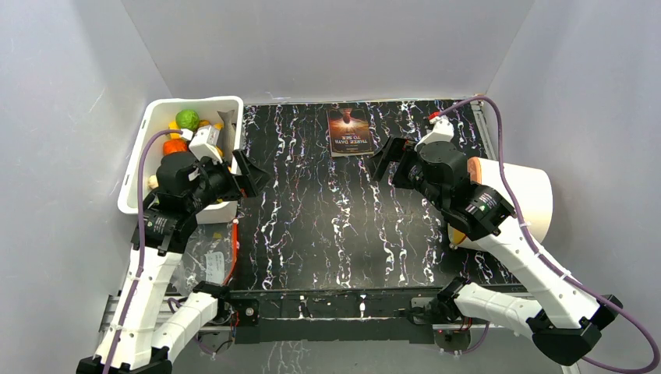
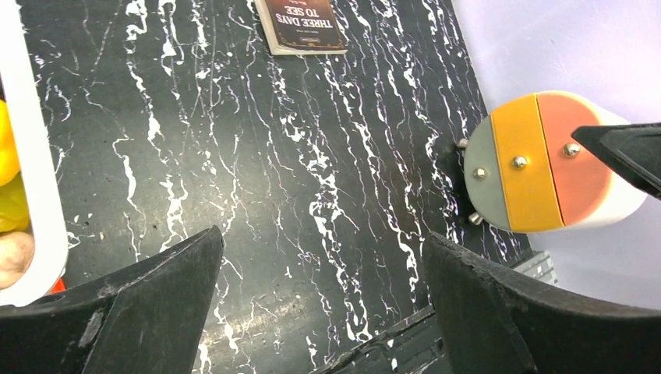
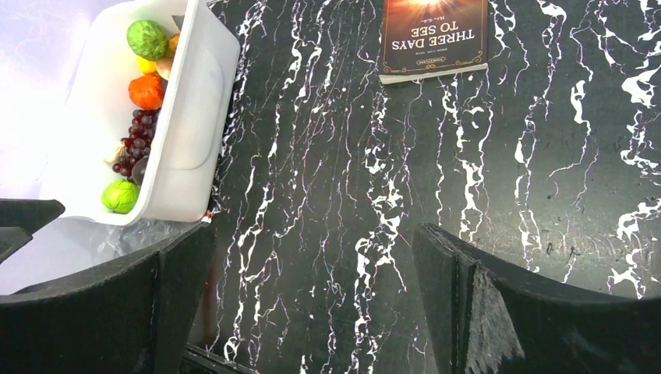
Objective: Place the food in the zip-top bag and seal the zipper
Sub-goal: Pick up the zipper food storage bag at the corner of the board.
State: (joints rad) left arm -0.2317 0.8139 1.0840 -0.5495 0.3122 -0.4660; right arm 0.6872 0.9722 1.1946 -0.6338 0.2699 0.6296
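The food lies in a white tub (image 1: 227, 105) at the back left: a green ball (image 1: 187, 118), an orange piece (image 3: 146, 91), dark grapes (image 3: 132, 148) and yellow pieces. The clear zip-top bag (image 1: 204, 261) lies flat in front of the tub, partly under my left arm, and the red-orange zipper (image 1: 231, 263) runs along its right edge. My left gripper (image 1: 248, 181) hovers open beside the tub's right wall, and nothing is between its fingers (image 2: 321, 234). Over the middle of the table, my right gripper (image 1: 388, 162) is also open and empty (image 3: 313, 230).
A book (image 1: 348, 130) lies at the back centre of the black marbled table (image 1: 335, 234). A white drum (image 1: 526, 199) with a grey, orange and salmon face (image 2: 538, 164) lies at the right edge. Grey walls enclose three sides.
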